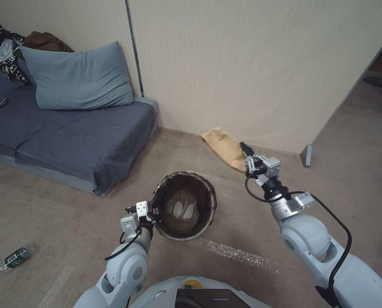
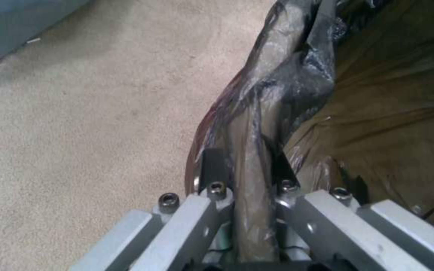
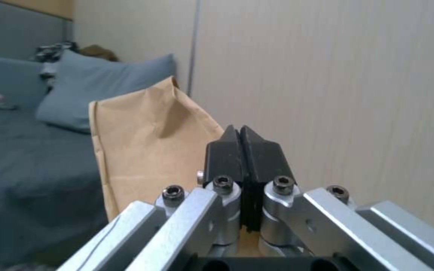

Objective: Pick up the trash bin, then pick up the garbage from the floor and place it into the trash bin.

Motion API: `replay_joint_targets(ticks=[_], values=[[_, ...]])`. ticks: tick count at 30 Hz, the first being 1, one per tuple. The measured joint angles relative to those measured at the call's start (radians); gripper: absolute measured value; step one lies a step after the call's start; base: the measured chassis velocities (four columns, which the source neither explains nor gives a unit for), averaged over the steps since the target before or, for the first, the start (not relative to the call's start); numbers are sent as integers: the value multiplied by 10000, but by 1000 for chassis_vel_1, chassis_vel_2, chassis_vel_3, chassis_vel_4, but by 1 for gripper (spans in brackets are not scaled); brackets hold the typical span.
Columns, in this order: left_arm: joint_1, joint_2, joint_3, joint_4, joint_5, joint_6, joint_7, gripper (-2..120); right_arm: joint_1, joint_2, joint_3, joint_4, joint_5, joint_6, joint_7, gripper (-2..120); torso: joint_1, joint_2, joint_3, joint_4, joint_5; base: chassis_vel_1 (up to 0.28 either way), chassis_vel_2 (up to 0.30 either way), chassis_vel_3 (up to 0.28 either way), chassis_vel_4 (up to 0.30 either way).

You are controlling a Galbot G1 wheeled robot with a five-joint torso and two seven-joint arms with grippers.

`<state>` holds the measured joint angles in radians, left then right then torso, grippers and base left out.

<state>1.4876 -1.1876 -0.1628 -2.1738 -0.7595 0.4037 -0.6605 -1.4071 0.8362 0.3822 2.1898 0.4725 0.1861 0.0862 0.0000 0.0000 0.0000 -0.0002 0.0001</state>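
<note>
on the carpet by the wall: the robot faces a corner with a sofa to its left.
right tool (image 3: pixel 240 150): its two black pads are pressed together on the edge of the tan paper bag (image 3: pixel 147 150); in the head view the right tool (image 1: pixel 247 161) sits at the bag's near end, close to the wall.
paper bag position: it looks lifted off the floor, standing up from the pinch in the wrist view, though from the head view i cannot tell whether its far end touches the carpet.
left tool (image 2: pixel 247 169): clamped on the rim of the trash bin (image 1: pixel 183 205), one finger outside and one inside, with the dark liner bag (image 2: pixel 287 67) caught in the grip.
trash bin position: held in front of the robot, between the two arms, mouth open upward; the bag is well apart from it, to its right and farther off.
other litter: a green-labelled bottle (image 1: pixel 16 256) lies on the floor far to the left.
risk, bag: the pinch is on a thin paper edge, so the bag could tear or slip out on the way across.
risk, size: the bag looks long against the bin's mouth and could catch on the rim or hang over it.
risk, bin: a one-sided rim hold over slippery liner may let the bin tilt or slide.
</note>
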Motion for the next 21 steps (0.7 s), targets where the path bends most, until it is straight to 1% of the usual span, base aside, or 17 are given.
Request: replay_joint_targets(ticks=[13,15,16,18,19,21], values=[[-23,-17,109,71,94,11,21,0,14,-445,-838,171,-35,91,-343,0,0,0,0,1,0,0,0,0,0],[-34,-28,118,84,114,19,23,0,190,-734,-1309,121,7,204,-444,0,0,0,0,1,0,0,0,0,0],[-34,-28,118,84,114,19,23,0,190,-734,-1309,121,7,204,-444,0,0,0,0,1,0,0,0,0,0],[-40,-29,120,100,129,24,26,0,474,-1015,-1809,-59,65,338,-521,0,0,0,0,2,0,0,0,0,0],[-40,-29,120,100,129,24,26,0,474,-1015,-1809,-59,65,338,-521,0,0,0,0,2,0,0,0,0,0],[-56,-27,121,119,139,26,31,0,938,-1211,-2453,-261,146,440,-566,0,0,0,0,2,-1,0,0,0,0]])
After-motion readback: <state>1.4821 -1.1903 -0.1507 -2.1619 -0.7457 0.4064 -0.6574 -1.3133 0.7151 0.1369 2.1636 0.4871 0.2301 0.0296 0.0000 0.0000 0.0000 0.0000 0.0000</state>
